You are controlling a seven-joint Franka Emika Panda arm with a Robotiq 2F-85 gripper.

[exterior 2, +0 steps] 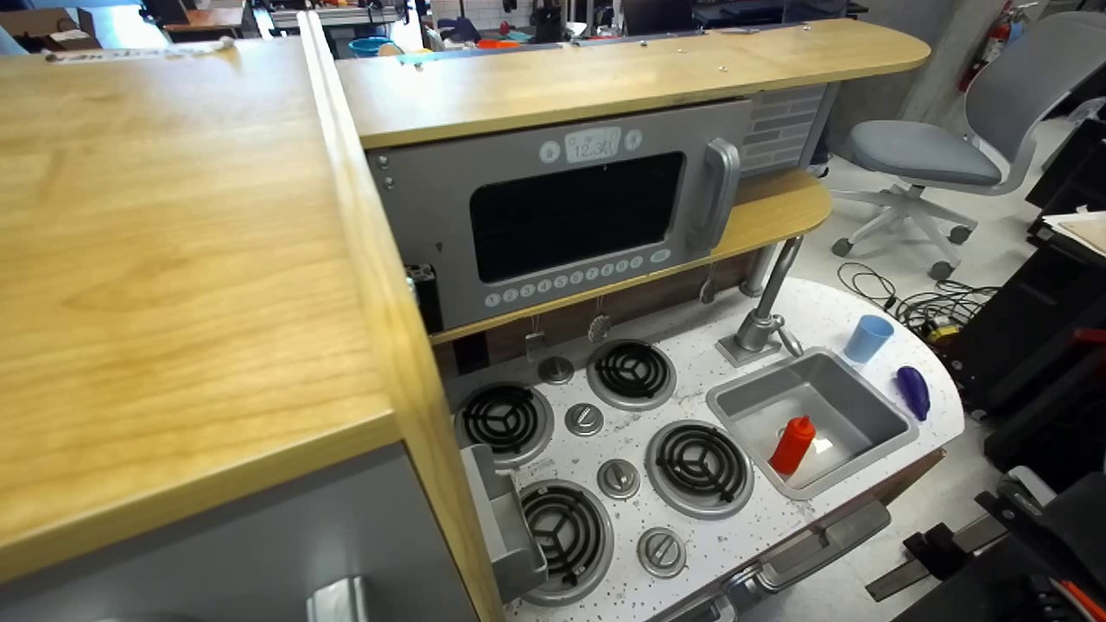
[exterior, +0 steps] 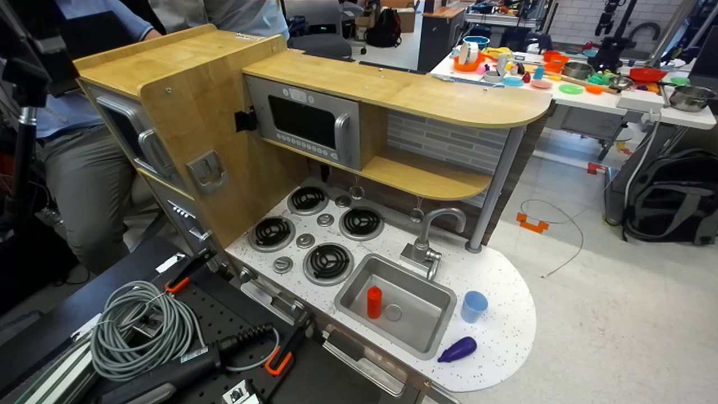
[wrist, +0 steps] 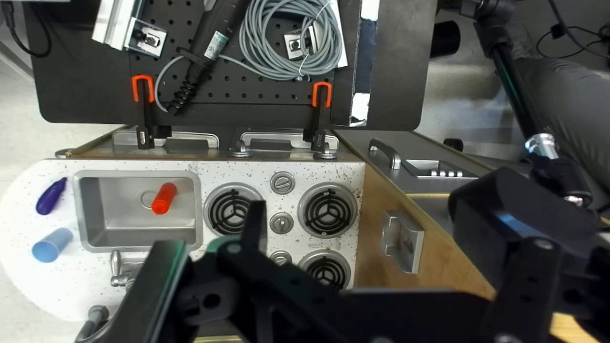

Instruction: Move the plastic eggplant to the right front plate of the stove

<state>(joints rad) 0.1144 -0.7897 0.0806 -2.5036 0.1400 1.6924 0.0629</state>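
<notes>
While speckled countertop bears the eggplant above pale floor, the claw stands wide.

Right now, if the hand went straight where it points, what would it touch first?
Probably the stove, which lies ahead in the wrist view; depth is unclear, so I can't name the exact spot.

Black hand with angular links, round holes, greenish sheen
</notes>
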